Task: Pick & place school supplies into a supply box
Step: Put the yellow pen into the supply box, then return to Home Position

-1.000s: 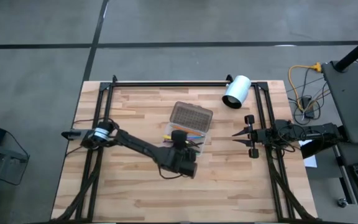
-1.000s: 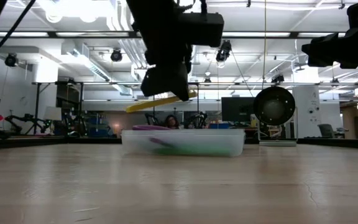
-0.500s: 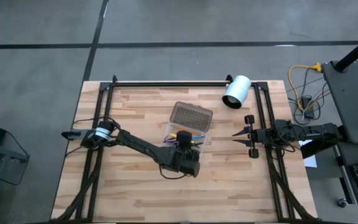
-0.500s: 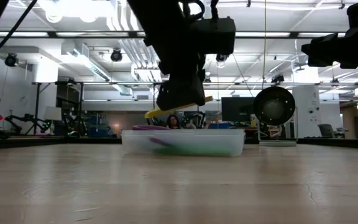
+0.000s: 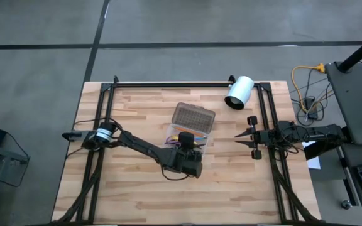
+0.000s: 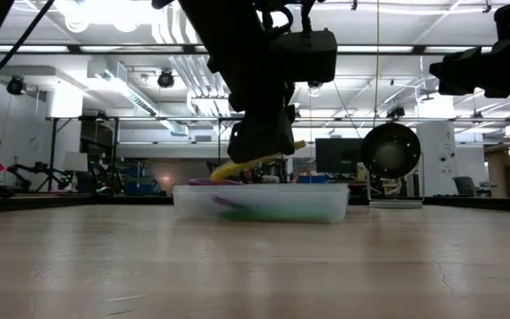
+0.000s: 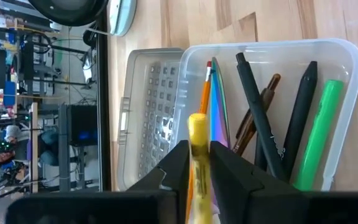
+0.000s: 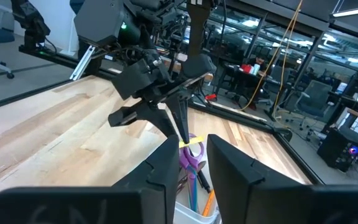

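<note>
The supply box (image 5: 190, 133) is a clear case lying mid-table, its grey dotted lid (image 5: 193, 116) folded open on the far side. In it lie a green marker (image 7: 319, 130), black pens (image 7: 257, 112), an orange pencil (image 7: 202, 106) and purple scissors (image 8: 191, 158). My left gripper (image 7: 199, 155) hangs just over the box's near end (image 6: 259, 146), shut on a yellow pen (image 7: 197, 134). My right gripper (image 5: 241, 135) waits open at the table's right edge, pointing level toward the box. My left gripper pinches the yellow pen (image 6: 255, 159) between its two fingers (image 7: 180, 165), near the pen's middle. The fingers slant down from the table's near side. The pen sits tilted, with its left end (image 6: 220, 171) low at the box's rim and its right end higher.
A white cylinder (image 5: 239, 92) lies on its side at the table's far right. Black frame rails (image 5: 168, 85) run along the far edge and down both sides. Bare wood (image 5: 137, 194) spreads across the near half of the table.
My left gripper has sunk a little toward the box and tipped farther down, carrying the yellow pen. The pen has come down from above the box until its left end hangs at the rim.
</note>
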### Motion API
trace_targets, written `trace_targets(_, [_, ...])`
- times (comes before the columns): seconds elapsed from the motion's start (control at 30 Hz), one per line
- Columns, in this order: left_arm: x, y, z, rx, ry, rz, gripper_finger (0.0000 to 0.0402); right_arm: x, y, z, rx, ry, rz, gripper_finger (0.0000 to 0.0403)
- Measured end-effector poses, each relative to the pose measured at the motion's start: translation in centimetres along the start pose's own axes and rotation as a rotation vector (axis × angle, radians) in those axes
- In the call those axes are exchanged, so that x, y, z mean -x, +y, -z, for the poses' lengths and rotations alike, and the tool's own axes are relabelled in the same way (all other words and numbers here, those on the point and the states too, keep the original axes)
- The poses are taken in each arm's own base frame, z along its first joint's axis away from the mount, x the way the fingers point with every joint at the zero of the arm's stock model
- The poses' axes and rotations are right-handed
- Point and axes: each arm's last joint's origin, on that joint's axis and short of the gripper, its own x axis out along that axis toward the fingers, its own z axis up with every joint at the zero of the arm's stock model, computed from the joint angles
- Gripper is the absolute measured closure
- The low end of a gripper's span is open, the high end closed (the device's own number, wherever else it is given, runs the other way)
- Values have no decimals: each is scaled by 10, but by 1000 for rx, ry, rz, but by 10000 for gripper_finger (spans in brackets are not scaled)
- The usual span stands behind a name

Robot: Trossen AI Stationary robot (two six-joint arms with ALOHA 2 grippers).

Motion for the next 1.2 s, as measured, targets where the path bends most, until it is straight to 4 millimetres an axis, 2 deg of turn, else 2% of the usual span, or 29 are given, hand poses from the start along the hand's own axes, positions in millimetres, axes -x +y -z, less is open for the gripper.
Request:
trace_targets(0.33, [0,0,0,-1,0,0,348,0,0,0,0,0,0,327])
trace_targets(0.57, [2,1,0,-69,-6,0,347,0,0,0,0,0,0,334])
trace_targets(0.8, [10,12,-4,-12,-45,-6,348,0,0,0,0,0,0,329])
trace_targets(1.0, [10,13,-6,123,-61,6,348,0,0,0,0,0,0,323])
trace_targets(1.07, [11,11,-6,110,-65,62,348,0,0,0,0,0,0,324])
trace_targets(1.2, [10,5,-2,46,-97,326,348,0,0,0,0,0,0,329])
